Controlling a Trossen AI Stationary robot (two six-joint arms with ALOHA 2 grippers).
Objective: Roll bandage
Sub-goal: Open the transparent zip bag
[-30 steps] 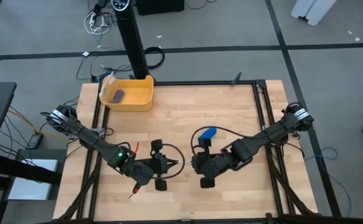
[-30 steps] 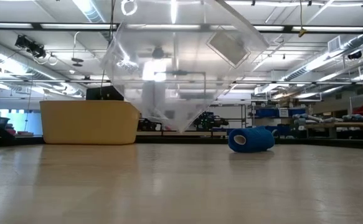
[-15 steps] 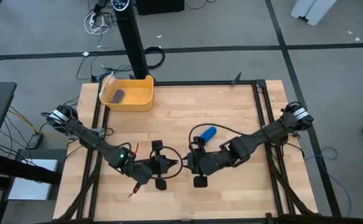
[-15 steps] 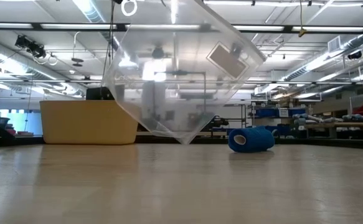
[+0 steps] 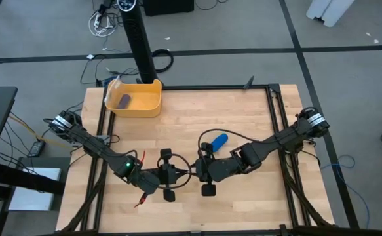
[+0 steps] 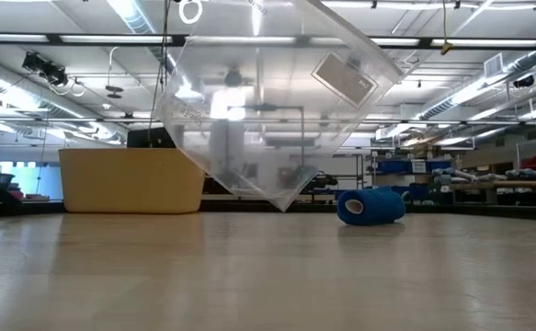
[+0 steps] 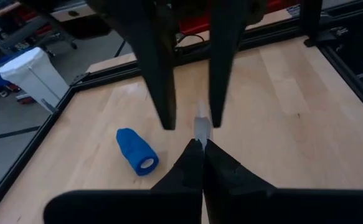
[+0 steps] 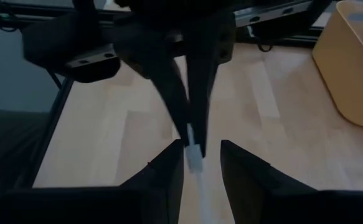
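Left gripper (image 7: 202, 144): fingertips pressed together, pinching a thin edge of the clear plastic bag (image 6: 268, 101). Right gripper (image 8: 203, 150) straight across, nose to nose with the left, tips nearly meeting. Right fingers (image 8: 169, 163) apart, with the same bag edge running up through the gap. No contact visible on either pad, so not a grip.

Bag hanging between and below the two grippers in the low view. Wide, transparent, tilted, one corner pointing down close to table (image 5: 256, 111) level. Can't tell if that corner touches the wood.

Bandage (image 5: 219, 140) not in either gripper. Lying on its side on the table, just behind the right gripper and beside that arm's wrist, near but apart. Farther from the left gripper, past the right one's fingers as seen from the left wrist. Look: bright blue, soft fabric, wound into a short, compact cylinder. Pale centre showing on the end face in the left wrist view. No loose tail visible.

Well beyond the left gripper, at the far table edge: yellow bin (image 5: 137, 99) with a small dark purple block (image 5: 124, 100) inside. Both arms reaching in high from the outer table sides towards the middle.
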